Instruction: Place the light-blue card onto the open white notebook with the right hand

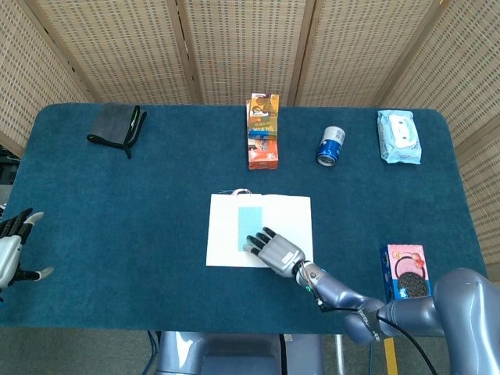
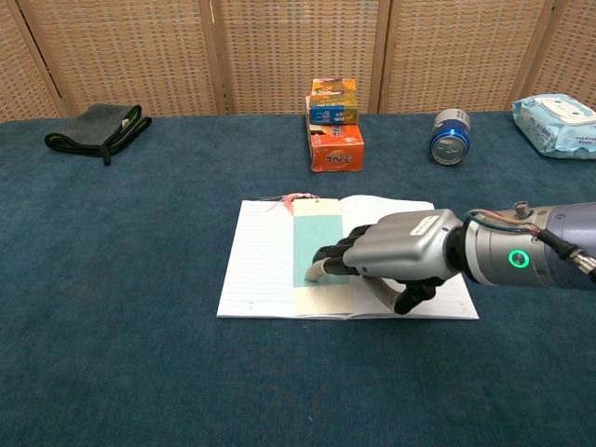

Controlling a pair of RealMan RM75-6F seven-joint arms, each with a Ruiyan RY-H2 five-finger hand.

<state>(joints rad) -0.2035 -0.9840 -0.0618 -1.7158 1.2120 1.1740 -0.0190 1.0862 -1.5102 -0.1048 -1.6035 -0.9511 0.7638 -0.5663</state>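
Observation:
The open white notebook (image 1: 223,234) (image 2: 256,270) lies flat at the table's middle. The light-blue card (image 1: 248,223) (image 2: 315,247), with a cream backing and a red string at its far end, lies flat on the notebook's left page beside the spine. My right hand (image 1: 275,248) (image 2: 396,256) reaches over the right page, and its fingertips (image 2: 321,271) press on the card's near end without gripping it. My left hand (image 1: 12,250) hangs off the table's left edge with fingers spread, holding nothing.
Stacked orange boxes (image 1: 263,131) stand behind the notebook. A blue can (image 1: 331,146) and a wipes pack (image 1: 398,137) sit at the back right. A black pouch (image 1: 116,126) lies at the back left, and a pink box (image 1: 405,266) at the front right.

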